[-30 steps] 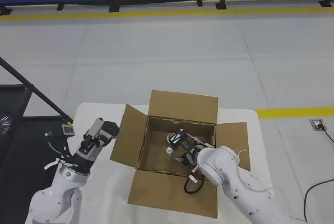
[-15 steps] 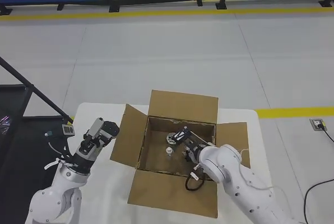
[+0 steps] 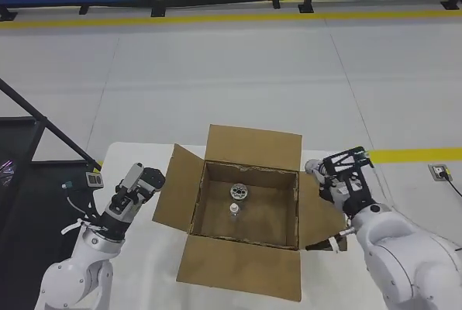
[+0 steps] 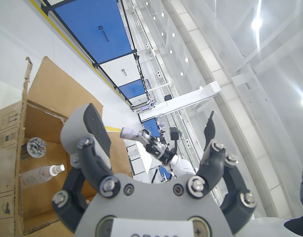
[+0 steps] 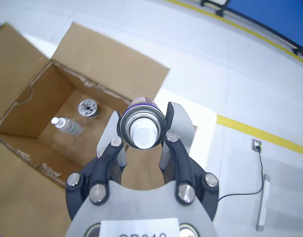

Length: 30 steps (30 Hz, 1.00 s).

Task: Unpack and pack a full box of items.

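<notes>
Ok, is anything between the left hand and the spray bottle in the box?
Yes. The raised left flap of the box stands between the open left hand and the spray bottle; the hand would likely have to come in over it.

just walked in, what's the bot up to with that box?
It is working through an open cardboard box. The right pincer is clamped on a spray can, held in the air outside the box, near its right flap. The left pincer is open and empty, off to the box's left side. Inside the box are a small spray bottle and a round silver-topped item.
</notes>
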Each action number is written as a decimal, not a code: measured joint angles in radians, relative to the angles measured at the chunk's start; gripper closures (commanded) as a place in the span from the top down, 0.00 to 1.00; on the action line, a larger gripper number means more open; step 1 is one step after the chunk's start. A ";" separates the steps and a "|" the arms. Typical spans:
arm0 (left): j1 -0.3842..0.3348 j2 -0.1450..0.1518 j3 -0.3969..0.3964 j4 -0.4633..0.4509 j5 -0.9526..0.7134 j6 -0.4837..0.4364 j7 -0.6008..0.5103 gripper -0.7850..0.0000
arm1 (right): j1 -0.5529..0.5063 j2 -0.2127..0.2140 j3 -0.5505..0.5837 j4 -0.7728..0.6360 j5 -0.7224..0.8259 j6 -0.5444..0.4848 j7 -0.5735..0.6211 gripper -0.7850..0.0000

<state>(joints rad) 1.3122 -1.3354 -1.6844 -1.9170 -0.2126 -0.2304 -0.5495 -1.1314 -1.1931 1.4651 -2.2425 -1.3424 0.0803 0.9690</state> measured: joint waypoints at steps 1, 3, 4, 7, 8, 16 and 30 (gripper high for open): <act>0.000 0.000 0.000 0.000 0.000 0.000 0.000 1.00 | -0.019 0.001 0.036 -0.017 -0.013 0.017 -0.002 0.00; 0.000 0.000 0.000 0.000 0.000 0.000 0.000 1.00 | -0.052 0.004 0.106 -0.027 -0.037 0.045 0.006 0.00; 0.000 0.000 0.000 0.000 0.000 0.000 0.000 1.00 | -0.062 0.005 0.129 -0.019 -0.041 0.050 0.017 0.00; 0.000 0.000 0.000 0.000 0.000 0.000 0.000 1.00 | -0.068 0.007 0.182 0.046 -0.033 0.041 0.059 0.00; 0.000 0.000 0.000 0.000 0.000 0.000 0.000 1.00 | -0.067 0.008 0.190 0.075 -0.034 0.037 0.071 0.00; 0.000 0.000 0.000 0.000 0.000 0.000 0.000 1.00 | -0.028 0.010 0.177 0.371 -0.012 -0.017 0.096 0.00; 0.000 0.000 0.000 0.000 0.000 0.000 0.000 1.00 | 0.019 0.009 0.126 0.596 0.054 -0.094 0.069 0.00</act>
<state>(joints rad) 1.3122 -1.3354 -1.6844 -1.9170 -0.2126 -0.2304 -0.5495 -1.1124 -1.1840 1.5910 -1.6463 -1.2881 -0.0139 1.0375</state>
